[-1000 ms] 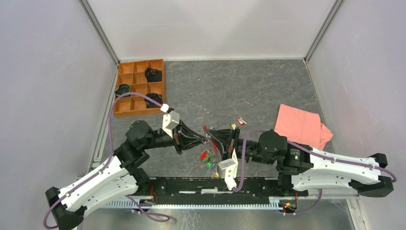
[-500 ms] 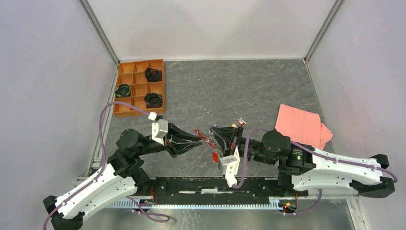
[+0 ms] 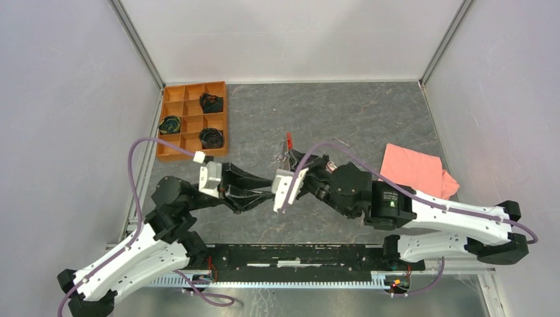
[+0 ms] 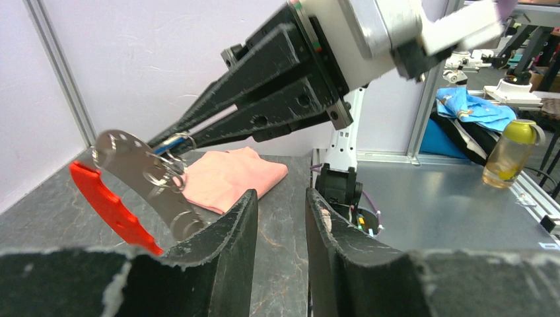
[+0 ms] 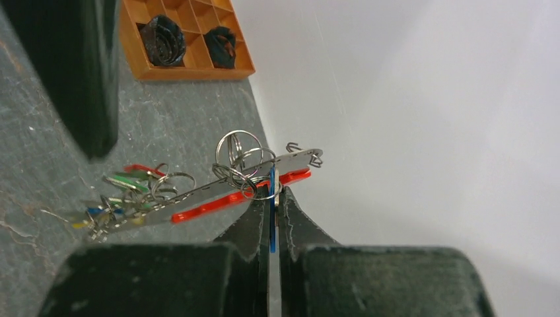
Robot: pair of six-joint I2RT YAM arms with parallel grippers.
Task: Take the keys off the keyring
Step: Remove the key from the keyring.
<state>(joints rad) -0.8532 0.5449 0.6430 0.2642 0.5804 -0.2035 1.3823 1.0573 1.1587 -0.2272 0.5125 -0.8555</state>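
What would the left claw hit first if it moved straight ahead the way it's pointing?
Most likely the right gripper, holding the keyring ahead; height is unclear, so it might slip underneath.

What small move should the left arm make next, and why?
Probably advance the open, empty left gripper to the dangling keys and close on one: the right gripper pinches the keyring above the table, and the keys hang from it ungripped.

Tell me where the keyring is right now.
In the left wrist view the keyring hangs at the left, pinched in the tips of the right gripper above the table, with the pink cloth behind it.
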